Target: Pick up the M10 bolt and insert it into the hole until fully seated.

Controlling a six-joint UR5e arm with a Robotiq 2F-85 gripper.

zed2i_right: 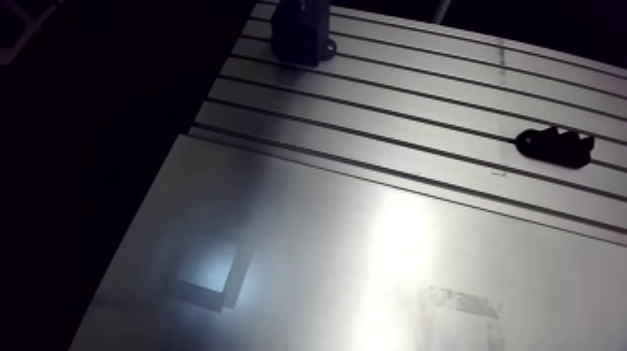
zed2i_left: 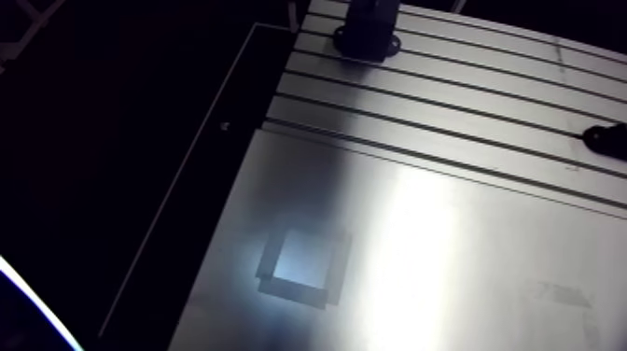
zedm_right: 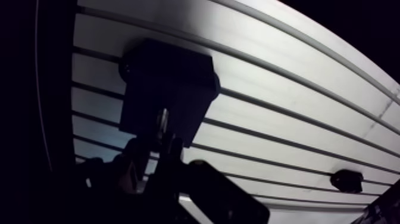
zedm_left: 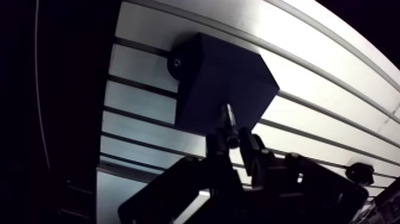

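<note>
In the wrist view a metallic bolt (zedm_left: 228, 121) is pinched between my two dark fingers, and its shank sticks out ahead of them. My gripper (zedm_left: 233, 143) is shut on it. The bolt's tip lies over the near edge of a black block (zedm_left: 223, 77) that stands on the slotted table. The block's face is too dark to make out a hole. A round foot with a screw (zedm_left: 175, 63) juts from the block's left side. In the arm view the same block (zed2i_left: 367, 30) stands at the table's far end, and the gripper is out of frame there.
A small black clamp-like fixture (zed2i_right: 557, 146) sits on the slotted rails to the right of the block. Nearer the camera lies a smooth metal plate (zed2i_left: 420, 243) with a taped square outline (zed2i_left: 300, 263) and a worn tape patch (zed2i_right: 462, 305). The table's left edge (zed2i_left: 229, 177) drops into darkness.
</note>
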